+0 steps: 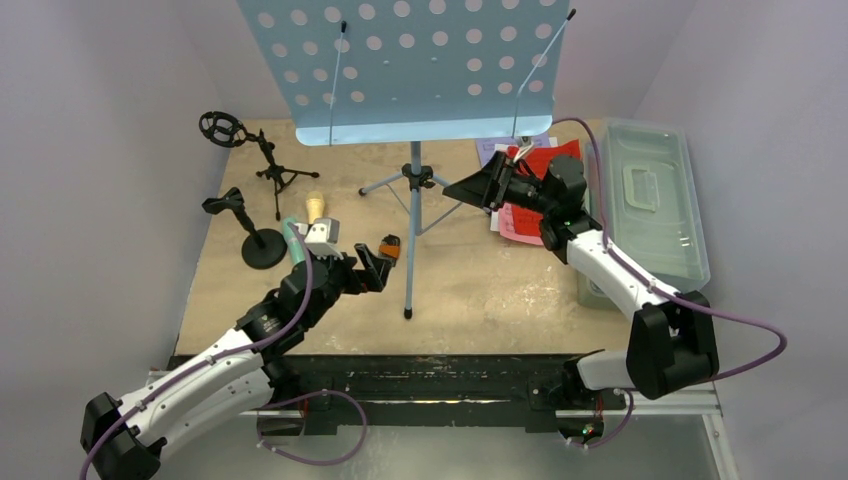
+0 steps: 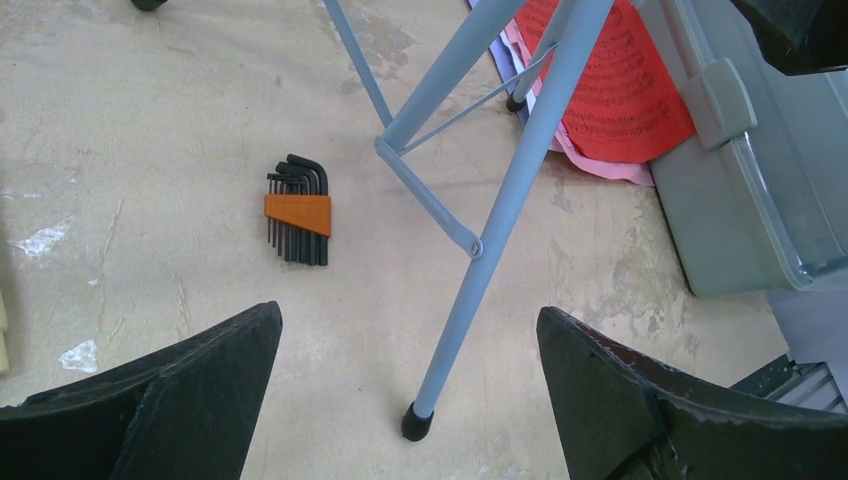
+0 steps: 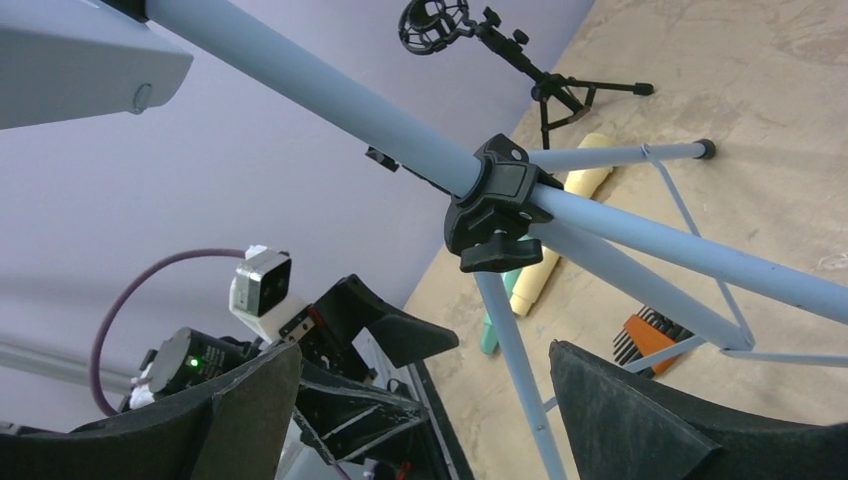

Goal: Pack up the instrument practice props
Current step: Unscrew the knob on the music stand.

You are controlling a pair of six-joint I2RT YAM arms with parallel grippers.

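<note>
Right gripper [image 3: 420, 375] spread wide, just short of the black collar [image 3: 495, 200] on the blue music stand [image 1: 415, 165], mid-table. Likely aim: fold the legs. Centre on the collar before closing; avoid the thin braces [image 2: 425, 195]. Left gripper [image 2: 408, 318] spread too, near the front leg [image 2: 480, 250]; use it against tipping.

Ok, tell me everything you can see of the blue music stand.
The music stand stands upright mid-table, light-blue painted metal by the look. Its perforated tray tilts at the top with two thin wire page holders. A black clamp joins pole and three spread legs, black-capped feet on the table.
</note>
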